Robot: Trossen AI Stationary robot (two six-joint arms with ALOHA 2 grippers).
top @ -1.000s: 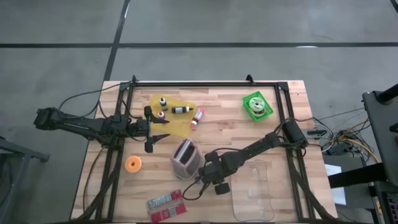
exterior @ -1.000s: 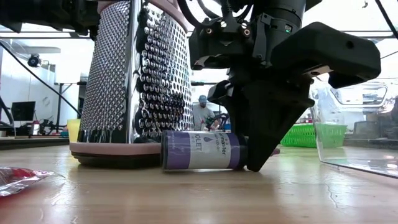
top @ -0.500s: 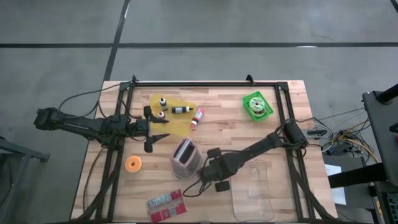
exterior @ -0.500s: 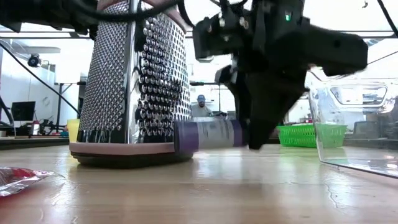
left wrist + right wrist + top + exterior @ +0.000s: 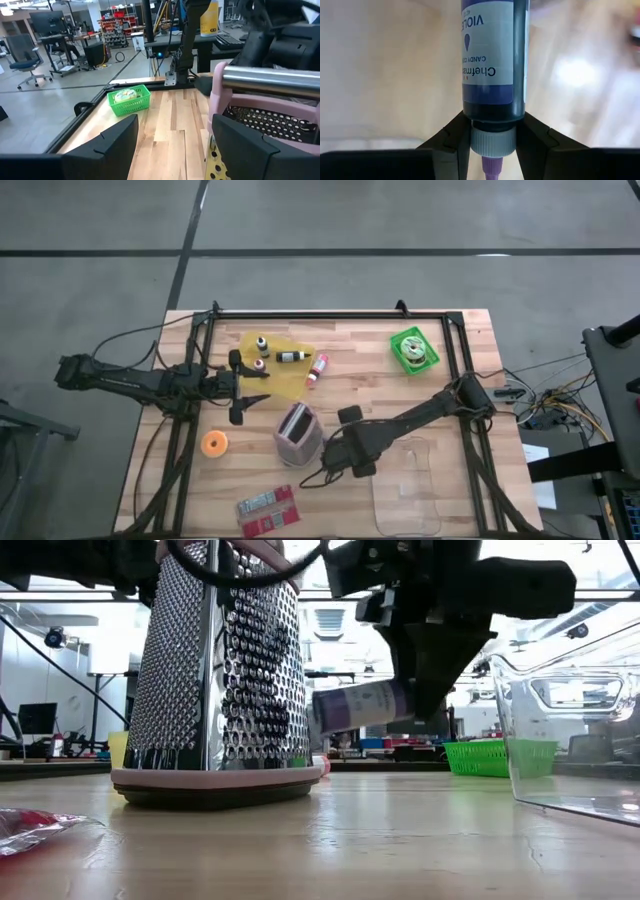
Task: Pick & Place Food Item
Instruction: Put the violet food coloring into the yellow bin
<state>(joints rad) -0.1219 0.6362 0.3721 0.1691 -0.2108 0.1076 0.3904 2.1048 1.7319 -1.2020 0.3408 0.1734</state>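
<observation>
A small violet food-colour bottle (image 5: 360, 706) with a white label hangs above the table beside the metal grater (image 5: 215, 670). My right gripper (image 5: 428, 690) is shut on it. The right wrist view shows the bottle (image 5: 492, 55) running straight away from that gripper (image 5: 491, 136). In the high view the right gripper (image 5: 338, 463) is at the table's middle front, next to the grater (image 5: 298, 432). My left gripper (image 5: 240, 387) waits open at the left, by the yellow mat (image 5: 290, 375). Its fingers (image 5: 115, 145) stand apart, with nothing between them. My right gripper pinches the bottle at its white cap, one finger (image 5: 451, 136) on each side. The fingers come steeply from above and lie across the bottle. The bottle is lifted clear of the table, nearly level, with its base end (image 5: 322, 712) a little lower.
A clear plastic container (image 5: 407, 485) lies right of the right gripper, its wall (image 5: 570, 740) close by. A green basket (image 5: 414, 348) sits at the far right. Small bottles lie on the yellow mat. An orange roll (image 5: 214, 443) and a red packet (image 5: 267, 510) lie near the front left.
My right gripper has risen and tipped steeper, still shut on the bottle. The bottle lay on the table against the grater's base and is now lifted clear, about halfway up the grater.
</observation>
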